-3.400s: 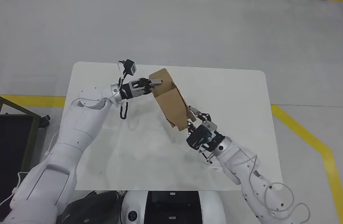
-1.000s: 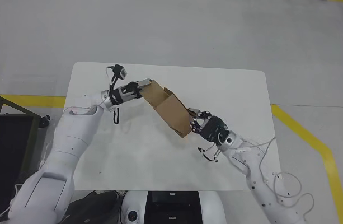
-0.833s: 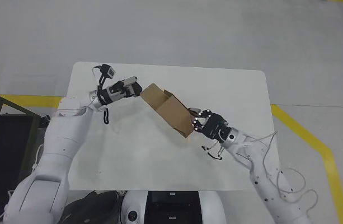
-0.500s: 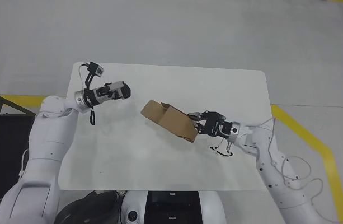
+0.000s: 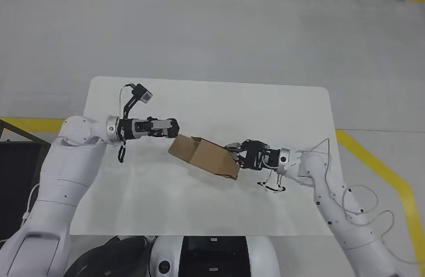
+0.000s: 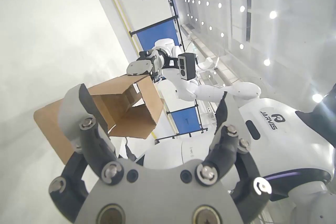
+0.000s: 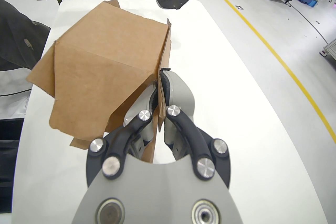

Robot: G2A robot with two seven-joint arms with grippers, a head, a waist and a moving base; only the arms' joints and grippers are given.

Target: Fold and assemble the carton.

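Right end effector (image 5: 234, 153) clenched on one wall of the carton (image 5: 202, 156), I hold it at the middle of the surface (image 5: 281, 114), left end effector (image 5: 173, 128) released at its ten o'clock; squaring seems in hand, flap-folding next.

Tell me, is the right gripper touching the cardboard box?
Touching. The right wrist view shows the right gripper shut on one edge of the box, with the cardboard pinched between its two fingers.
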